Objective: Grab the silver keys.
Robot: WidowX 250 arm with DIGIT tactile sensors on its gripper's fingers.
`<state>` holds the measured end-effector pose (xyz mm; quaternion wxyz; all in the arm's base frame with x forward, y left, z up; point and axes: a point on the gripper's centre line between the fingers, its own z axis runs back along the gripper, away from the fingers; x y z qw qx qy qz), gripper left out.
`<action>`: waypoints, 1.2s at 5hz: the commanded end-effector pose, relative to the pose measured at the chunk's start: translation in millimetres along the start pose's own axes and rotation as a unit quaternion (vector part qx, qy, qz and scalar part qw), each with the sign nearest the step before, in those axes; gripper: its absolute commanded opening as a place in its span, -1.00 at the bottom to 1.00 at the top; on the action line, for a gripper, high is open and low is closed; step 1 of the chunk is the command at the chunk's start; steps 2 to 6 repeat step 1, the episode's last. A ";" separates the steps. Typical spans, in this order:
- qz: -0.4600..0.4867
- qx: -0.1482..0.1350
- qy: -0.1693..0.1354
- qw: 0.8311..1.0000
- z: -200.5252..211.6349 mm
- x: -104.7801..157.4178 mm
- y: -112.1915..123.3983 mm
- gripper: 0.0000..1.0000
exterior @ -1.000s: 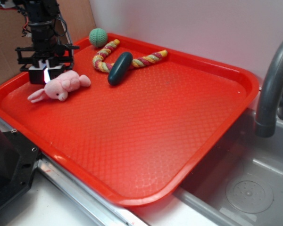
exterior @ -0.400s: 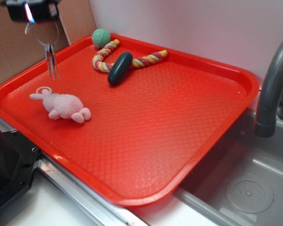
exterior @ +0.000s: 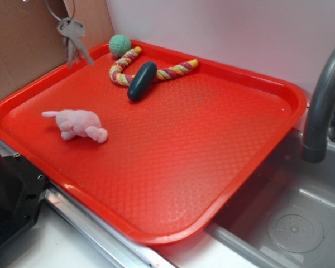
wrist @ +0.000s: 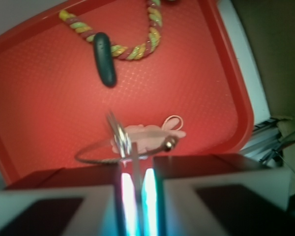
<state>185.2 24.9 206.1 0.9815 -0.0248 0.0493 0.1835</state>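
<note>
From the exterior view, you see the silver keys [exterior: 72, 40] hanging in the air at the top left, clear of the red tray [exterior: 257, 162] and above its back left rim. Their thin ring runs up out of the top edge, so the claw itself is out of this view. On the tray, the pink plush toy [exterior: 77, 124] lies near the left side, apart from everything else. At the back sit the green crocheted ball [exterior: 119, 44], the striped rope [exterior: 156, 71] and a dark green oblong piece [exterior: 142, 80] that lies across the rope's curve. A grey faucet [exterior: 322, 106] rises at the right edge over the metal sink [exterior: 290, 218].

From the wrist view, you look down past the claw [wrist: 136, 177], whose two pads stand close together with only a narrow lit gap between them. The ring of the silver keys [wrist: 119, 138] is pinched in that gap, so the claw is clenched on it, and the keys dangle just in front, blurred. Below them on the red tray [wrist: 49, 88] you can see the pink plush toy [wrist: 150, 135], partly hidden by the keys. Farther off lie the dark green oblong piece [wrist: 104, 59] and the striped rope [wrist: 137, 44], touching each other.
</note>
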 end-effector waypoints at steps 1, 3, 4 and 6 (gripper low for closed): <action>-0.040 0.019 -0.039 0.998 5.5 5.4 12.5 -1.00; -0.040 0.019 -0.039 0.998 5.5 5.4 12.5 -1.00; -0.040 0.019 -0.039 0.998 5.5 5.4 12.5 -1.00; -0.040 0.019 -0.039 0.998 5.5 5.4 12.5 -1.00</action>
